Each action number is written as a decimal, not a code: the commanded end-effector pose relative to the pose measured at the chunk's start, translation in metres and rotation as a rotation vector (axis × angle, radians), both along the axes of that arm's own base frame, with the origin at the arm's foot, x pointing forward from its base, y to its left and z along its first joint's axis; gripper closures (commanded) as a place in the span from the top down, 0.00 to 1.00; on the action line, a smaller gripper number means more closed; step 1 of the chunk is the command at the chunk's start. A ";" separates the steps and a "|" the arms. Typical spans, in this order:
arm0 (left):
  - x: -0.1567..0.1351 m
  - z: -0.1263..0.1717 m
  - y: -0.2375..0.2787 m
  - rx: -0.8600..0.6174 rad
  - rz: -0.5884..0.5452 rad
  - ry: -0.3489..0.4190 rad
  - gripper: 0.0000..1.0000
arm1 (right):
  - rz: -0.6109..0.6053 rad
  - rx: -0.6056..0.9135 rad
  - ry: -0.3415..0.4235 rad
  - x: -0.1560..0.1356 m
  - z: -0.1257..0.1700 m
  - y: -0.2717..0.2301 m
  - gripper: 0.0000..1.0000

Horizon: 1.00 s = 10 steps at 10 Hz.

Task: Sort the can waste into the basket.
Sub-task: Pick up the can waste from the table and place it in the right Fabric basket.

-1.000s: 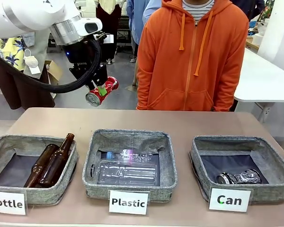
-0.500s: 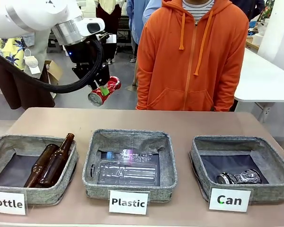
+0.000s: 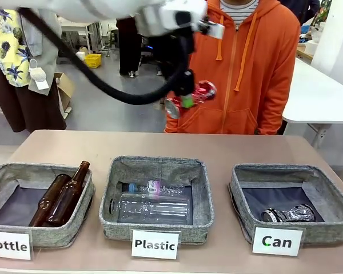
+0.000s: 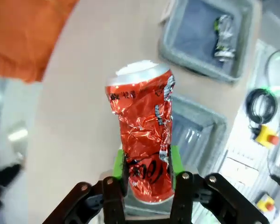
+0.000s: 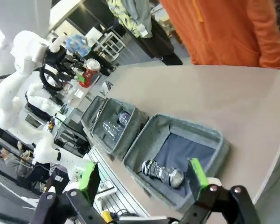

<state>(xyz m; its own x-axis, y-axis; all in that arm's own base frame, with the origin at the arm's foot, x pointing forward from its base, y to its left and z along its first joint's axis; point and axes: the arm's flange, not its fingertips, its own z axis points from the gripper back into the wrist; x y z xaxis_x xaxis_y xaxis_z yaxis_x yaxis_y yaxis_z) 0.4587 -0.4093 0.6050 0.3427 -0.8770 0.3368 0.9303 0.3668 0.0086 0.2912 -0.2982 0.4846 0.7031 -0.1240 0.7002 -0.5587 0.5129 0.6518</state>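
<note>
Your left gripper [image 3: 187, 101] clamps the crushed red metal can [image 3: 190, 98] above the table's far middle; your right gripper [image 5: 142, 179] gapes wide.

Brown bottles [image 3: 60, 197] in Bottle basket [image 3: 23, 171]; orange hoodie [image 3: 234, 74] behind.

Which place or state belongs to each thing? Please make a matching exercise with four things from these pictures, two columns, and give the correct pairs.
Things:
1. red can
2. dark can
3. brown glass bottles
4. right gripper

Places or states:
A. lying in the basket labelled "Bottle"
B. open, holding nothing
C. held in the air by the left gripper
D. lying in the basket labelled "Can"

Right pairs: 1-C, 2-D, 3-A, 4-B
</note>
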 end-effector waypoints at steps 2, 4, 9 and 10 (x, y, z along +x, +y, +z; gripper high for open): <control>0.031 -0.034 -0.130 0.041 -0.305 -0.052 0.43 | -0.149 0.085 -0.097 -0.031 0.012 -0.046 1.00; 0.019 -0.086 -0.212 0.056 -0.464 0.026 0.43 | -0.042 0.011 -0.020 -0.021 0.008 -0.021 1.00; -0.004 -0.149 -0.290 0.124 -0.429 0.032 0.43 | -0.042 0.011 -0.020 -0.021 0.008 -0.021 1.00; -0.002 -0.149 -0.292 0.142 -0.440 0.023 0.43 | -0.042 0.011 -0.020 -0.021 0.008 -0.021 1.00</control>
<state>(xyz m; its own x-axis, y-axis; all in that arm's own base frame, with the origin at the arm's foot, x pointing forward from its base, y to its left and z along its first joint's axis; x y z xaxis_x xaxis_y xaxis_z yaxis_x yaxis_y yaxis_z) 0.4291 -0.6680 0.4377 -0.0683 -0.9689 0.2377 0.9973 -0.0725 -0.0090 0.2727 -0.3190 0.4935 0.6762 -0.1721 0.7163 -0.5558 0.5191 0.6493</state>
